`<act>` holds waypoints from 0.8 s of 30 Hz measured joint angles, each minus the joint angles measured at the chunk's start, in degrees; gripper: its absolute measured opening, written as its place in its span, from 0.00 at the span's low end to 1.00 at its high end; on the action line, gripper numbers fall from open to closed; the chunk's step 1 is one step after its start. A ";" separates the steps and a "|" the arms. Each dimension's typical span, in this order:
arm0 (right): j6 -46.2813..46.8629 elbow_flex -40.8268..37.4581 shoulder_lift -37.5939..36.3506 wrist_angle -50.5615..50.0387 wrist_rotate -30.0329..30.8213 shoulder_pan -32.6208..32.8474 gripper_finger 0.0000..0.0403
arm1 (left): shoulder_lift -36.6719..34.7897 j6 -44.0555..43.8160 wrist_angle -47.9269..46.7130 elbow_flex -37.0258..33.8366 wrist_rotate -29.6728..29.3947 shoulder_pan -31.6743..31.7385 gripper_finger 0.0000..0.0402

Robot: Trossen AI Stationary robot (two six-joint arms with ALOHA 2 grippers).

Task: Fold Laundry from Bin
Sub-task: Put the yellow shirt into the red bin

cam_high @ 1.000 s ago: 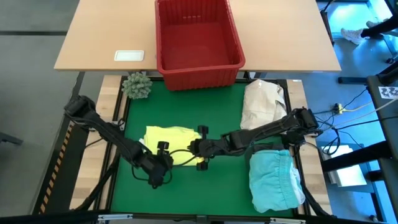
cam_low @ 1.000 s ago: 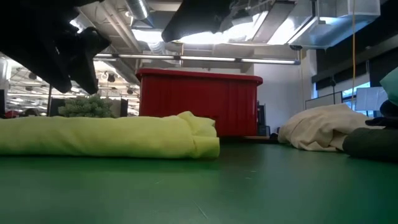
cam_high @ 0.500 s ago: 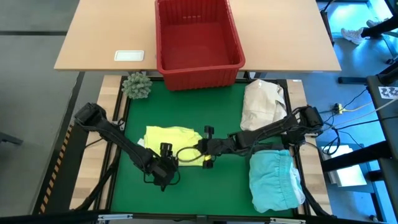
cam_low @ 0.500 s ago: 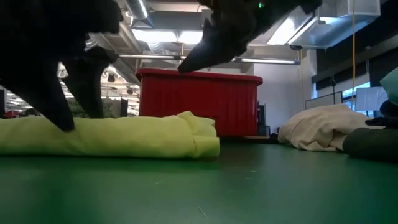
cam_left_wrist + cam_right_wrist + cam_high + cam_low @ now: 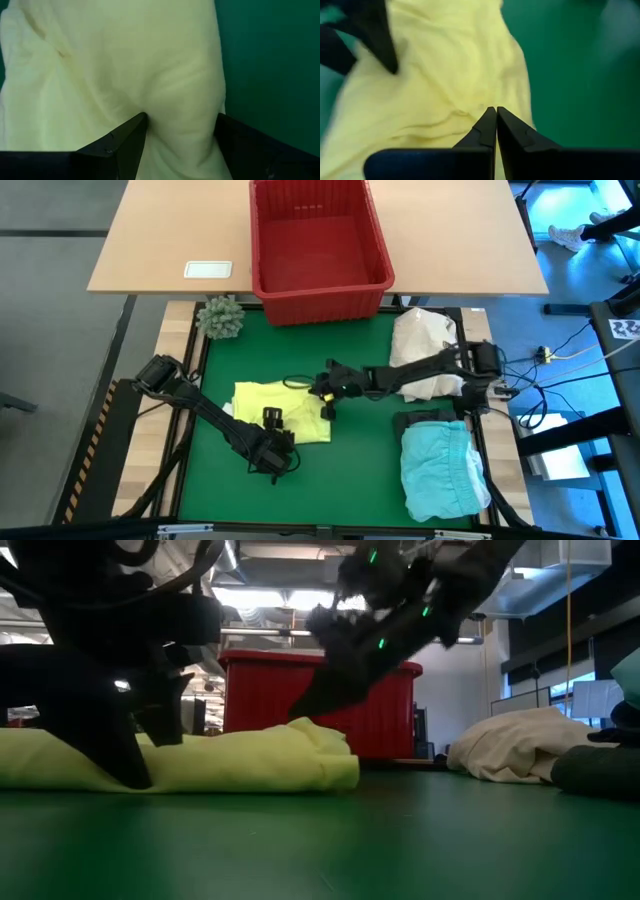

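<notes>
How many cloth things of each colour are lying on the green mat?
Yellow cloth: 1
Turquoise cloth: 1
Cream-white cloth: 1
Dark cloth: 1, mostly hidden
Total: 4

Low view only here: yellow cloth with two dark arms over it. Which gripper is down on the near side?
Observer: The left gripper, at the yellow garment's front edge.
Operator: Open or shut?
Observer: Open; the left wrist view shows a fold of yellow cloth between its fingers.
Operator: And the right one?
Observer: The right gripper is shut, empty, above the garment's right edge.
Operator: Anything left in the bin?
Observer: The red bin looks empty from above.
</notes>
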 joint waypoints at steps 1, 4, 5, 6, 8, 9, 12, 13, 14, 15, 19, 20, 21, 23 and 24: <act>0.02 0.04 1.27 1.16 -1.32 -0.68 0.03 | 0.07 -0.03 0.07 0.04 -0.02 -0.02 0.58; 0.14 0.07 4.82 3.03 -4.89 -1.80 0.03 | 0.14 -0.26 0.08 0.05 -0.55 -0.06 0.58; 0.16 0.07 5.92 3.79 -5.82 -1.81 0.03 | 0.17 -0.26 0.08 0.02 -0.72 -0.07 0.58; 0.16 0.05 6.80 3.74 -6.50 -1.81 0.03 | 0.18 -0.26 0.10 0.01 -0.76 -0.07 0.58; 0.31 0.06 8.51 6.01 -6.97 -1.76 0.03 | 0.21 0.03 0.12 -0.13 -0.79 0.03 0.58; 0.85 0.11 9.05 6.91 -7.37 -1.76 0.03 | 0.23 0.11 0.35 -0.19 -0.82 0.26 0.58; 3.10 0.13 10.52 9.90 -10.10 -1.76 0.03 | 0.26 0.16 0.79 -0.24 -1.95 1.20 0.56; 3.48 0.13 10.79 10.01 -11.20 -1.80 0.03 | 0.35 0.18 0.96 -0.24 -3.01 1.50 0.55; 3.69 0.13 10.93 10.18 -12.14 -1.79 0.03 | 0.36 0.44 0.95 -0.30 -3.50 1.86 0.55; 3.78 0.13 10.93 10.20 -12.97 -1.56 0.03 | 0.36 1.08 0.95 -0.30 -3.58 2.23 0.54; 3.67 0.13 10.93 9.66 -13.75 0.15 0.03 | 0.40 1.83 1.45 -0.37 -4.06 3.92 0.52; 3.65 0.13 10.93 9.59 -13.84 0.56 0.03 | 0.43 2.19 1.61 -0.39 -4.29 4.29 0.51; 3.48 0.13 10.93 9.47 -13.86 0.90 0.03 | 0.46 2.67 1.63 -0.39 -4.61 4.52 0.49; 3.14 0.14 10.93 9.03 -13.85 1.27 0.03 | 0.53 3.43 1.65 -0.43 -5.00 4.82 0.42; 3.06 0.16 10.93 8.72 -13.71 1.30 0.03 | 0.56 3.51 1.62 -0.49 -5.19 4.94 0.36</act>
